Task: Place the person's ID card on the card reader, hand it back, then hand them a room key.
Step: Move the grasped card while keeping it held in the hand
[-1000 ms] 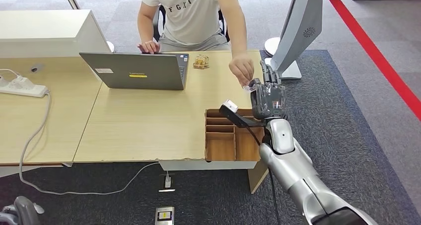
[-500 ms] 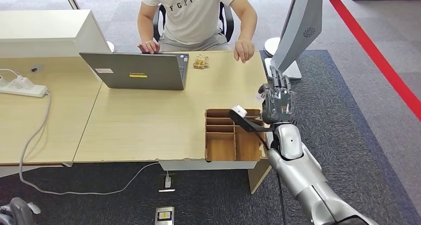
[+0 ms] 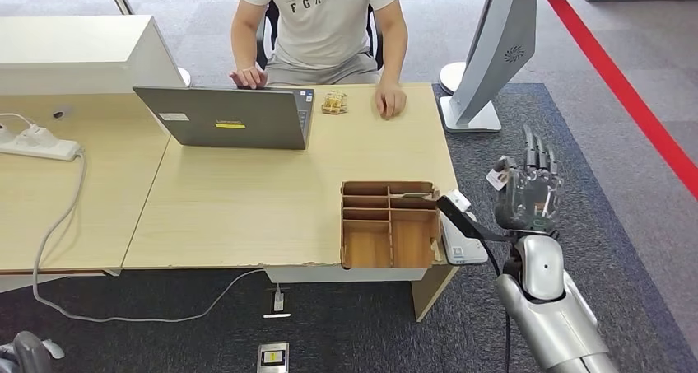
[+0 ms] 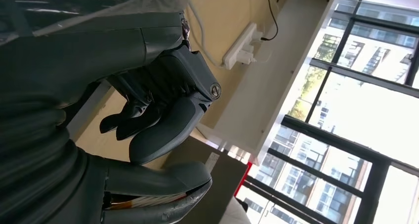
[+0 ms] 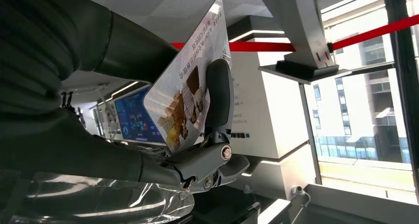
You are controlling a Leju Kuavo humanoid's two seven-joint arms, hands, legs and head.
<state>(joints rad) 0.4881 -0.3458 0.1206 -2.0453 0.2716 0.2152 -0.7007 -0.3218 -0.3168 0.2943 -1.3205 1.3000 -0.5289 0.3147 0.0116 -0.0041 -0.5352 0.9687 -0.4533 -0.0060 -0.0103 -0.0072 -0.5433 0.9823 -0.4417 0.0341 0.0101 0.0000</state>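
**Card in hand, arm swung off the desk**

Since the earlier frames the right hand (image 3: 529, 193) has drawn back from the person's reach and moved right, past the desk edge, now raised over the carpet with its fingers upright. It pinches the ID card (image 3: 496, 178), a small white corner at the thumb in the head view. The right wrist view gives more: the ID card (image 5: 190, 93) held between thumb and a dark finger, its printed face showing.

The left hand (image 4: 158, 120) hangs with fingers loosely curled around nothing.

Nearest on the desk (image 3: 247, 200) sits the brown divided tray (image 3: 387, 225), with the white card reader (image 3: 463, 243) just right of it. Farther off stands the laptop (image 3: 226, 118). At the far edge the person (image 3: 325, 19) rests a hand (image 3: 390, 101) on the desk.
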